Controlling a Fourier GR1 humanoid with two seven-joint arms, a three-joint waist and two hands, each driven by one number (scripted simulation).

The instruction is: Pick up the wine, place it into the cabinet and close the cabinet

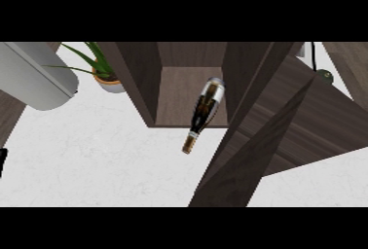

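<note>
the wine bottle (203,114) lies on its side, base inside the open cabinet (137,82), neck poking out past the front edge over the counter (93,155). no fingers touch it. the risk, as i judge it, is the door (287,126): swung shut now, it would hit the neck and could jam, or knock the bottle askew or out. being round, the bottle could also roll.

a thin black sliver at the left edge may be the left hand (2,163), well apart from the bottle; it is cut off, so i cannot tell whether its fingers are spread or curled. the right hand does not show. a grey rounded object fills the upper left beside a plant (104,68). the cabinet's depth behind the bottle is hard to read.
</note>
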